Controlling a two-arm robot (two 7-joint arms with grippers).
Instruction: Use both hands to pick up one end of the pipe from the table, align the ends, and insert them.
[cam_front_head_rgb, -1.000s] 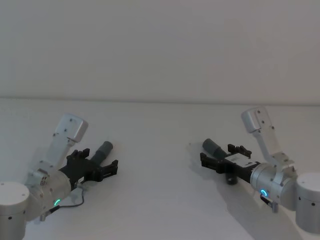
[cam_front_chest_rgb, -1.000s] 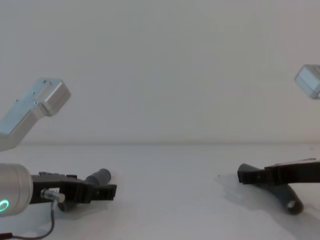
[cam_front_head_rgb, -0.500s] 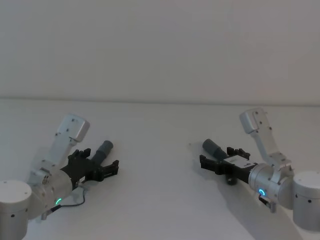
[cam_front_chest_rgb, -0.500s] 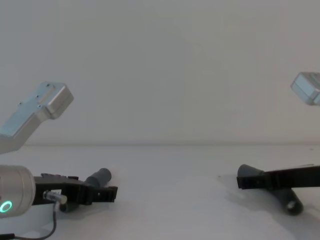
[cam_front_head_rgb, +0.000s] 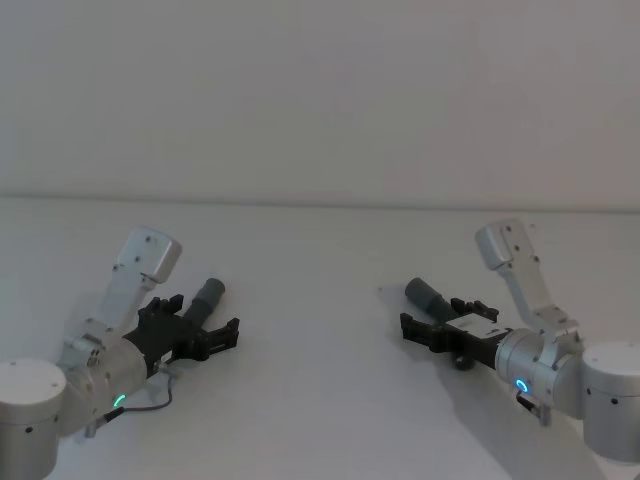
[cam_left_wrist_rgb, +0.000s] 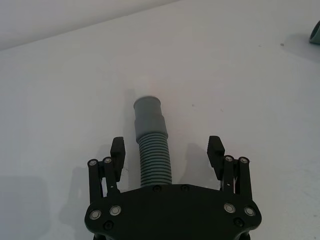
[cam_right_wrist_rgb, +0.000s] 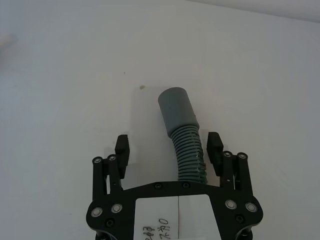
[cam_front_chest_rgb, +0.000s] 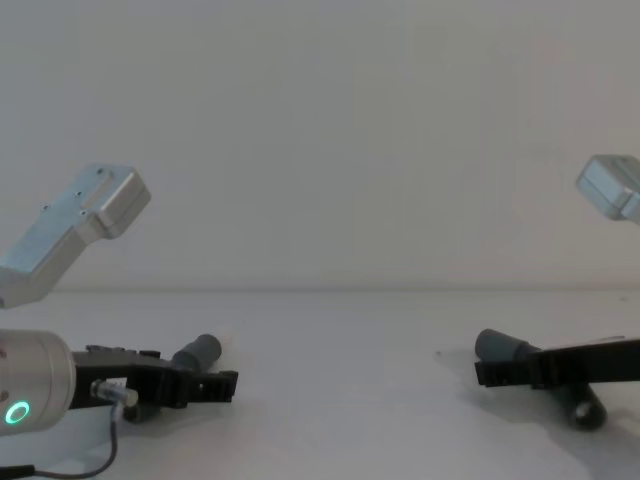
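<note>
Rears of left pipe (cam_left_wrist_rgb: 151, 131) & right pipe (cam_right_wrist_rgb: 178, 114) hidden under left gripper (cam_left_wrist_rgb: 166, 146), right gripper (cam_right_wrist_rgb: 168, 142), both unclenched.

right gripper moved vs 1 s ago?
Yes. In the chest view the right gripper has dropped toward the table: the pipe collar it covered before now shows above it.

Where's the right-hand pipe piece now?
In the head view, the right-hand pipe piece lies right of centre on the table, between the open fingers of the right gripper, collar beyond them.
</note>
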